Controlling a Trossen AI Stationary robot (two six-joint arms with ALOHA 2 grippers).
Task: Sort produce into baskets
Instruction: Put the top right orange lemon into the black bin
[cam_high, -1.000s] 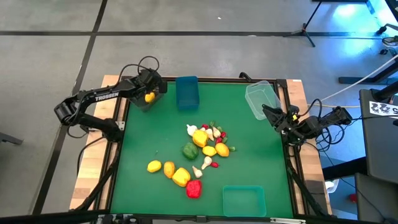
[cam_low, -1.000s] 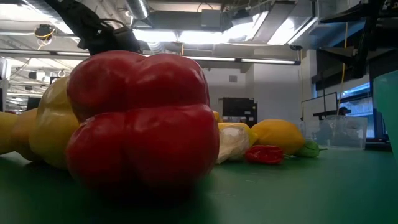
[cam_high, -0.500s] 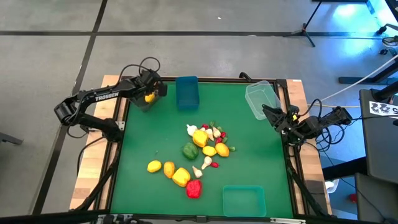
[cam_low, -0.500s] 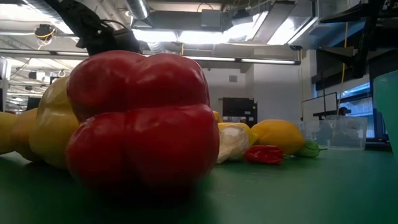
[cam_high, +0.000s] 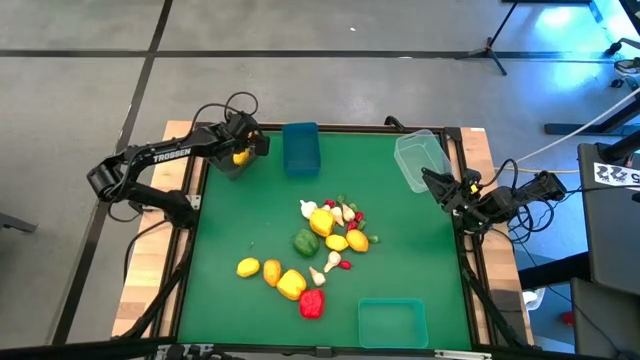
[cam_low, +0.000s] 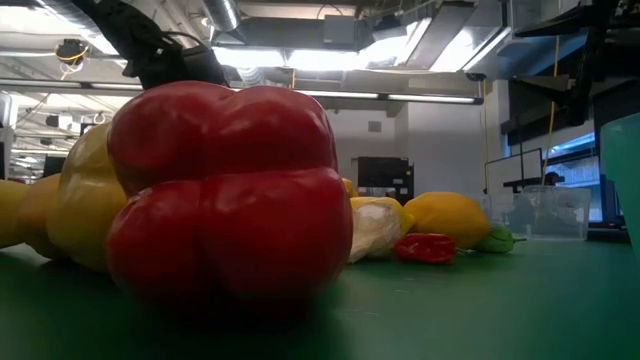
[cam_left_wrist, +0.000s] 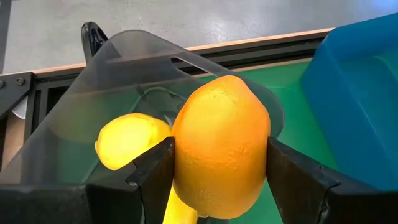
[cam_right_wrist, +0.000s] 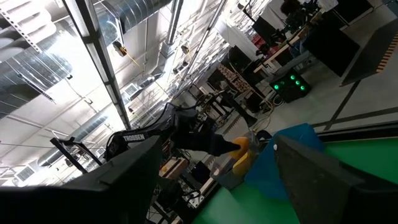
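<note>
My left gripper (cam_high: 243, 150) is at the table's far left corner, shut on a yellow-orange round fruit (cam_left_wrist: 221, 146) over the dark grey translucent basket (cam_high: 228, 165). A second yellow fruit (cam_left_wrist: 130, 142) lies inside that basket. The rest of the produce (cam_high: 330, 228) lies in a loose pile on the green mat: yellow, red (cam_high: 312, 302) and green peppers, white garlic-like pieces and tiny red bits. My right gripper (cam_high: 434, 183) waits open and empty at the right edge, beside the clear basket (cam_high: 420, 158). My left gripper pinches the orange fruit by its two opposite sides (cam_left_wrist: 180, 155) between its two fingers. The fingers (cam_left_wrist: 152, 171) slant down from the table's left. The fruit is lifted clear, above the open top of the dark grey basket.
The blue basket (cam_high: 300, 148) stands at the far edge just right of the grey one. The teal-green basket (cam_high: 392, 322) stands at the near right. The red pepper (cam_low: 225, 190) fills the low view. Bare mat lies between the pile and the baskets.
</note>
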